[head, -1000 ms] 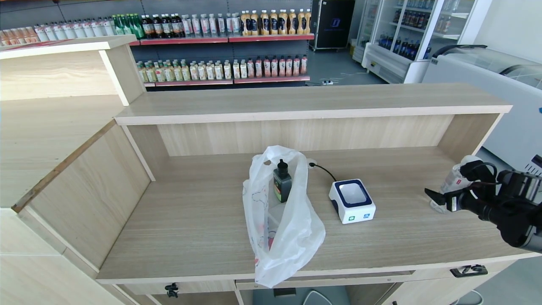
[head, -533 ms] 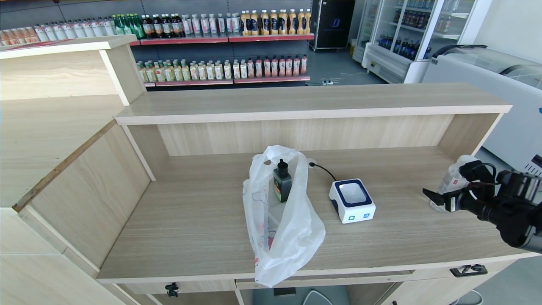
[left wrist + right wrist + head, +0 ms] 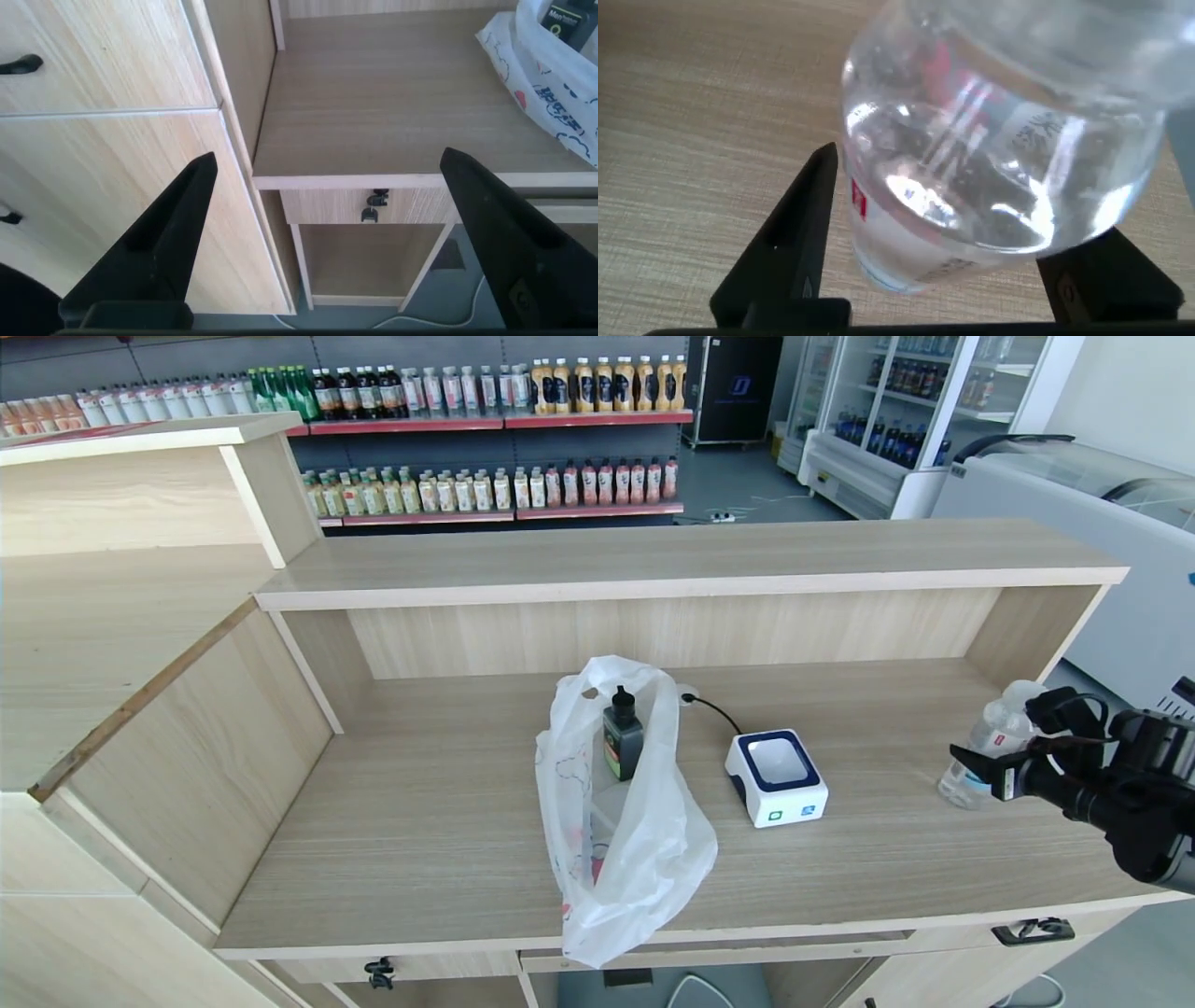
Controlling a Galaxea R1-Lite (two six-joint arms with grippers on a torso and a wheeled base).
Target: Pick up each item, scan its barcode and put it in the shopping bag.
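A clear water bottle (image 3: pixel 985 747) stands near the counter's right end. My right gripper (image 3: pixel 1004 756) is closed on its lower part. In the right wrist view the bottle (image 3: pixel 971 159) sits between the two black fingers (image 3: pixel 789 252), its base on the wood. A white shopping bag (image 3: pixel 621 812) lies open at mid-counter with a dark bottle (image 3: pixel 622 735) upright inside. The white-and-blue scanner (image 3: pixel 776 777) sits just right of the bag. My left gripper (image 3: pixel 322 243) hangs open and empty above the counter's left front corner, with the bag (image 3: pixel 551 84) farther off.
A raised shelf (image 3: pixel 691 560) runs along the back of the counter (image 3: pixel 420 821), with side walls at the left and right (image 3: pixel 1036 625). The scanner's black cable (image 3: pixel 714 709) leads to the back wall. A cabinet front (image 3: pixel 112 56) is near the left gripper.
The right gripper has closed on the water bottle, and more of the bottle's base shows. Bag, dark bottle and scanner have not moved.
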